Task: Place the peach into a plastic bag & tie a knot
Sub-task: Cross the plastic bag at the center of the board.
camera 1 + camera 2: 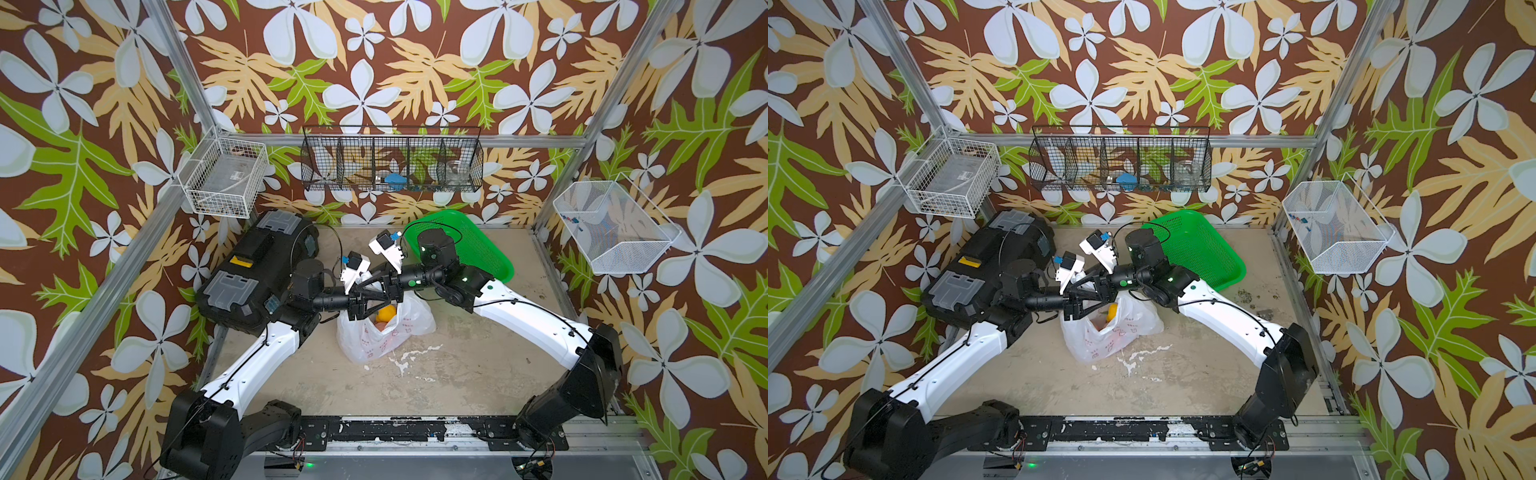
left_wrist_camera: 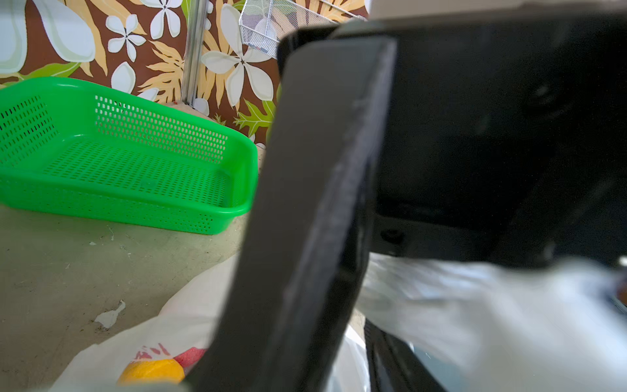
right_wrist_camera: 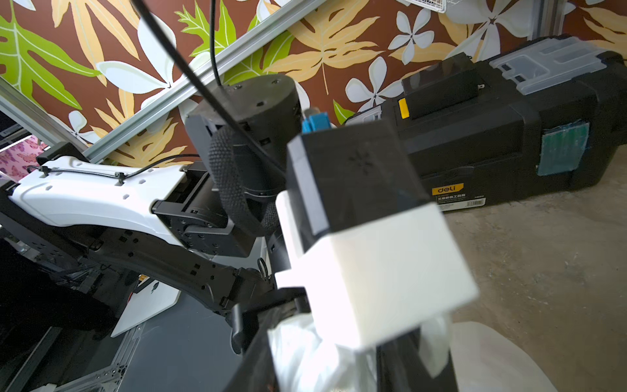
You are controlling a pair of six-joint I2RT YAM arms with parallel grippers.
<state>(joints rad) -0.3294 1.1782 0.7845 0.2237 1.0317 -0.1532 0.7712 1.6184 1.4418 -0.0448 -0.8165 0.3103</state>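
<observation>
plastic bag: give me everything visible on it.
The plastic bag is thin, crinkly, translucent white film with small red print. It lies slumped on the table, mouth open and untied, with the orange-yellow peach showing inside. Its top rises to where the left claw and right claw meet; whether either grips it is unclear.

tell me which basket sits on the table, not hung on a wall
The green plastic basket; the white wire basket, the white mesh basket and the black wire basket all hang on walls.

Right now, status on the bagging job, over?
Left gripper, right gripper crossed over plastic bag mouth, jaws unclear. Peach inside, no knot visible. Green basket, black toolbox apart from bag.
</observation>
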